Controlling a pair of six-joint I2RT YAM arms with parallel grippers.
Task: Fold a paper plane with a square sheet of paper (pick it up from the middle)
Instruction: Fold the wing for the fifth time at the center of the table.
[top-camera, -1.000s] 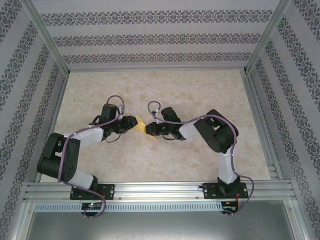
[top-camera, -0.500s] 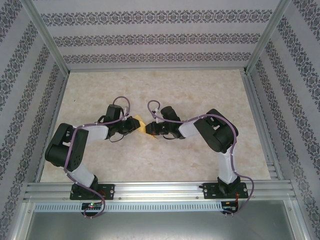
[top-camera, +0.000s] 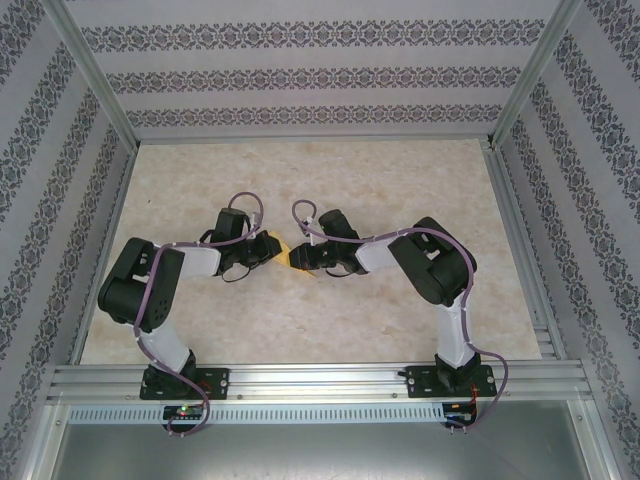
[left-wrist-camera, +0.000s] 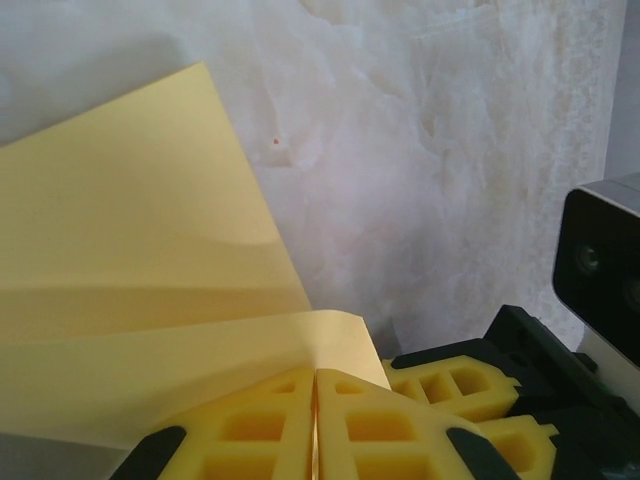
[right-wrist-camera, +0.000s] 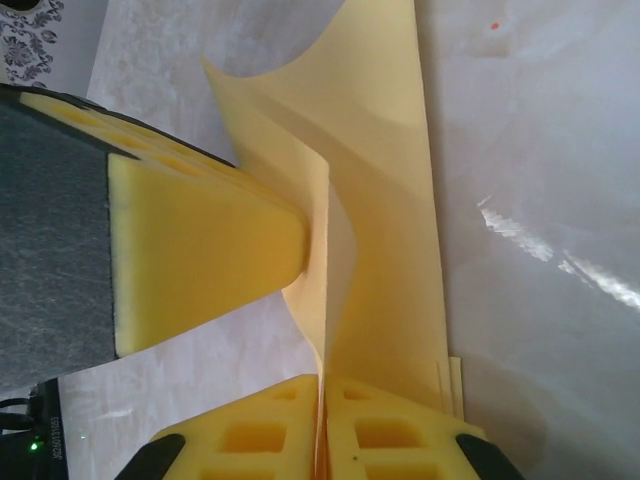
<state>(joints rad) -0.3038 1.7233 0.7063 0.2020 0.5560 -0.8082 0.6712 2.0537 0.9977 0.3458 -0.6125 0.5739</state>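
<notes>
The square sheet of paper, yellow-orange and partly folded, hangs between both grippers above the middle of the table. My left gripper is shut on one edge; in the left wrist view its jaws pinch the paper, which spreads up and left with a soft crease. My right gripper is shut on the opposite edge; in the right wrist view its closed jaws clamp the standing sheet. The left gripper's yellow finger presses the sheet from the left there.
A pale marbled tabletop lies under the arms, framed by aluminium rails in front and patterned walls around. The right gripper's yellow fingers and its black wrist camera sit close beside my left jaws.
The left arm's elbow has swung right and forward, and its gripper has edged closer to the right gripper. The right arm and the paper have barely moved.
</notes>
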